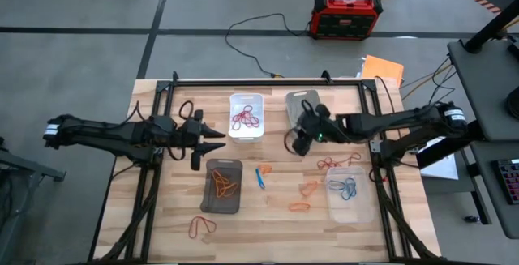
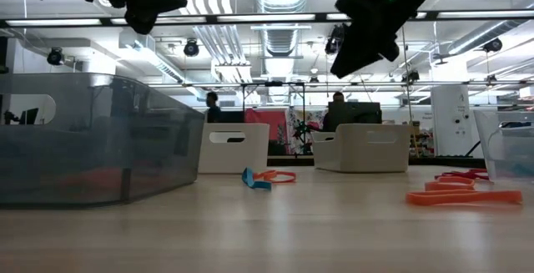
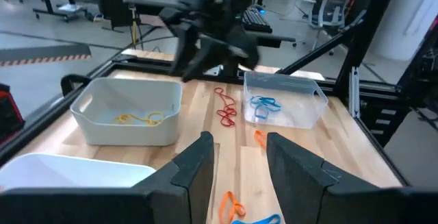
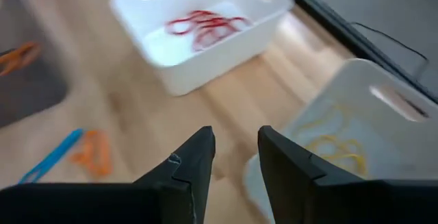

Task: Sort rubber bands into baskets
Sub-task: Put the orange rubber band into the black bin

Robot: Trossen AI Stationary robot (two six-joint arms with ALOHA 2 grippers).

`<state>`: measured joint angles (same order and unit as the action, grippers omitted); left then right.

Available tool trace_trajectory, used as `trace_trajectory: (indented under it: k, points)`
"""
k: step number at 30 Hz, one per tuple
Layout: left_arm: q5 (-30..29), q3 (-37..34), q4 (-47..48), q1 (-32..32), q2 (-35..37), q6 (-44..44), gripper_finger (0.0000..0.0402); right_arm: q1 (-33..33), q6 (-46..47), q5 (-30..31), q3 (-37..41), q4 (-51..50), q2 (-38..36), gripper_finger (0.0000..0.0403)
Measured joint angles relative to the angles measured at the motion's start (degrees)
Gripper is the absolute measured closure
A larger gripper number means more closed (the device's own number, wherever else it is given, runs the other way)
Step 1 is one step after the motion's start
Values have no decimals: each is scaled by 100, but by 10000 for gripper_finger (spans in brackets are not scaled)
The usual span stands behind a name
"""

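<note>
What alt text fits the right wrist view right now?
The right hand, open and empty, hovers at the edge of a light grey plastic basket holding yellowish-tan rubber bands. Beyond sits a white rectangular plastic basket of red rubber bands.

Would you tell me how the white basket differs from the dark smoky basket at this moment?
The white basket is opaque and holds red rubber bands; the dark smoky basket is translucent and holds orange rubber bands. The white basket sits nearer the table's far edge, the dark one nearer the front. Both are small rounded rectangular trays, untouched by either gripper.
</note>
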<state>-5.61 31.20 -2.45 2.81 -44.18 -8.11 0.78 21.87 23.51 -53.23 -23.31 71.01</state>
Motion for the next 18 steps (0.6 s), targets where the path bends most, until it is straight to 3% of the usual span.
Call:
trace_trajectory:
  k: [13, 18]
  points:
    - [31, 0, -1142, 79, -1055, -171, 280, -1304, -8, 42, 0, 0, -51, 313]
    - [28, 267, -1132, 118, -1503, -250, 280, -1563, -610, 107, 9, 110, -73, 312]
